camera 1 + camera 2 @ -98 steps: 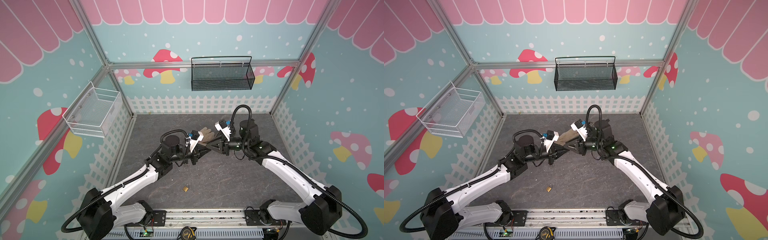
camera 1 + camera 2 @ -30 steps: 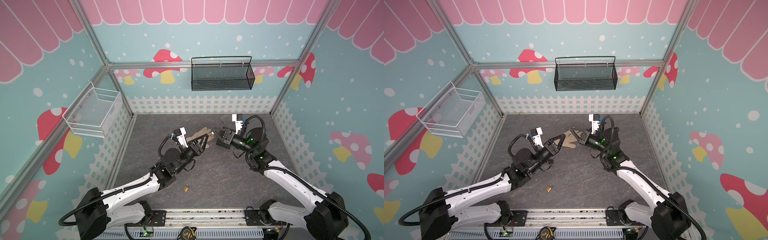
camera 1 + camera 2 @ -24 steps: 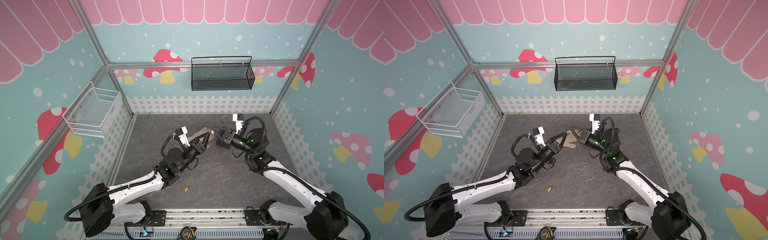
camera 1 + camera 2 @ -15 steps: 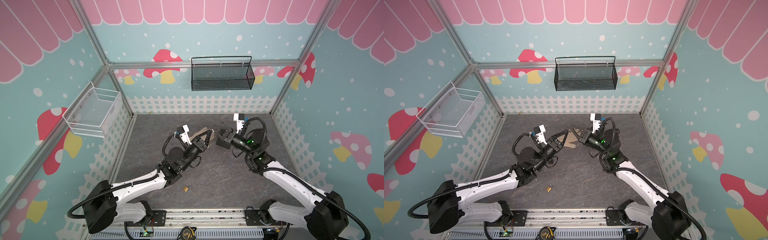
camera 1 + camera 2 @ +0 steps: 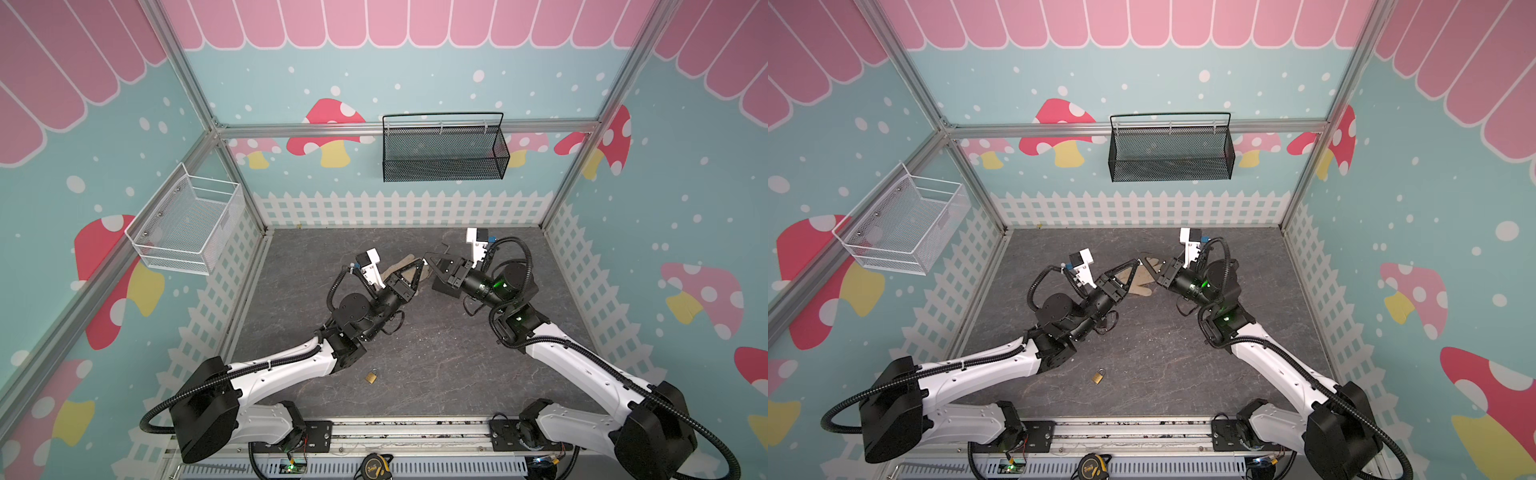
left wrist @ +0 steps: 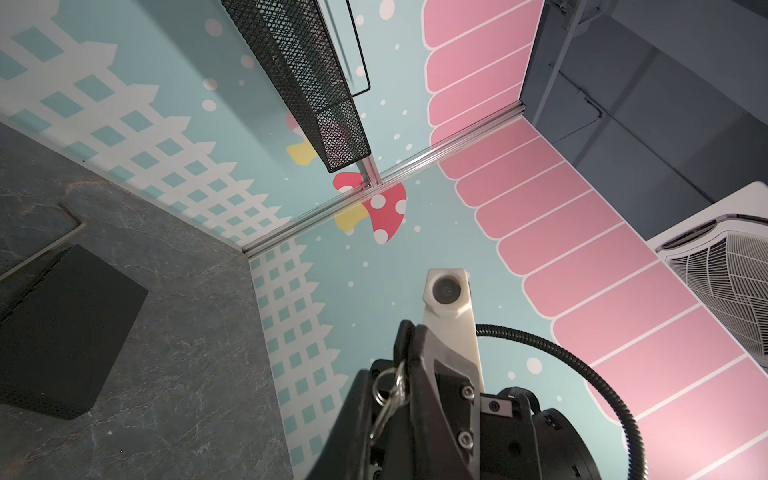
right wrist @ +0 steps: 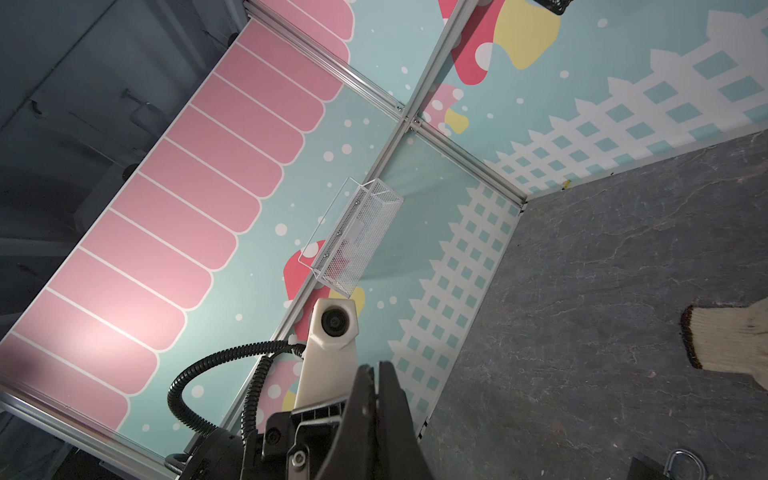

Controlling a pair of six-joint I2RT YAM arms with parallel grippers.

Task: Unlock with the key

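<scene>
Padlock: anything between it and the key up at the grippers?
No loose thing. The padlock lies at the front beside the left arm; the key is farther back, where the left gripper and right gripper meet. Only that arm's own wrist hangs close beside the line. Glove and box lie back by the grippers.

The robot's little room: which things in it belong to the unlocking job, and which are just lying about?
Belongs to the job:
brass padlock on the floor; key on its ring, seen in the left wrist view.

Probably just lying about:
work glove; black box; black wall basket; white wall basket; tape measure by the front rail.
</scene>
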